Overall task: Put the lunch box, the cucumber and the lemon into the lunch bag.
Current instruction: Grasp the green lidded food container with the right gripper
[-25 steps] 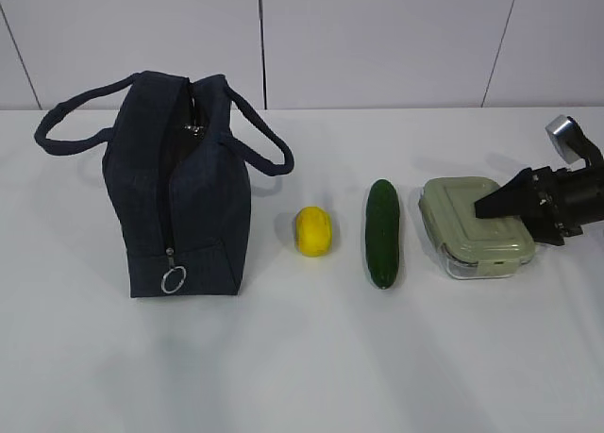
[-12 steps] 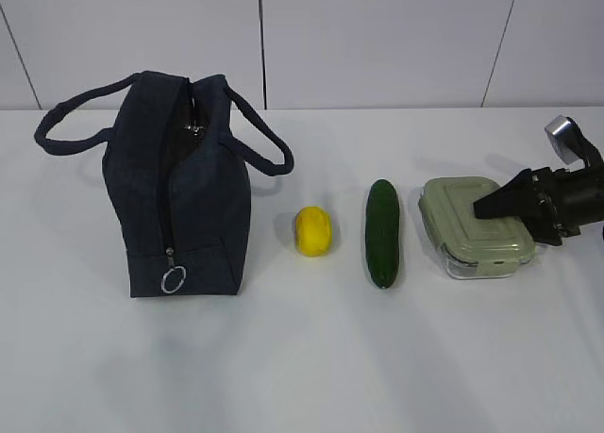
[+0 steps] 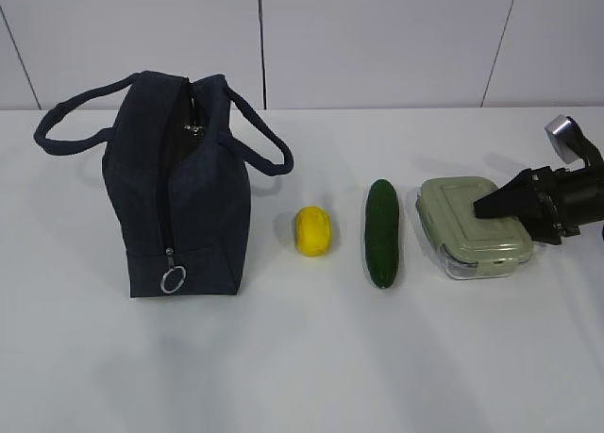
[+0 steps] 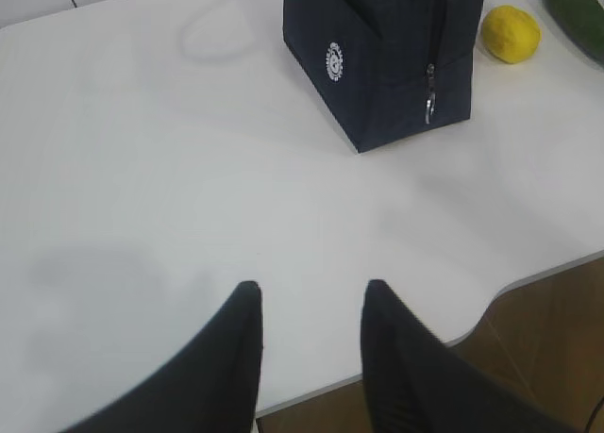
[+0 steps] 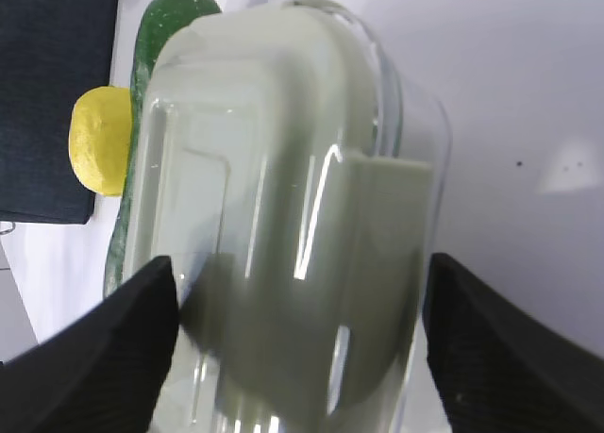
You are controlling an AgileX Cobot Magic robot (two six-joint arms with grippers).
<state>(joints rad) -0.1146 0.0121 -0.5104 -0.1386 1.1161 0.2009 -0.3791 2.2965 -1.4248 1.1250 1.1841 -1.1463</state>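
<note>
Black fingers (image 5: 104, 343) astride glass lunch box (image 5: 283, 216).

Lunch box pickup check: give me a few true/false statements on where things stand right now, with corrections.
1. The right gripper has a finger on each side of the lunch box. True.
2. The lemon is already inside the lunch bag. False: it lies on the table between the bag and the cucumber.
3. The left gripper holds the bag's handle. False: it hangs open and empty over bare table, away from the bag.
4. The cucumber lies between the lemon and the lunch box. True.
5. The lunch box has no lid. False: a pale green lid covers it.
</note>
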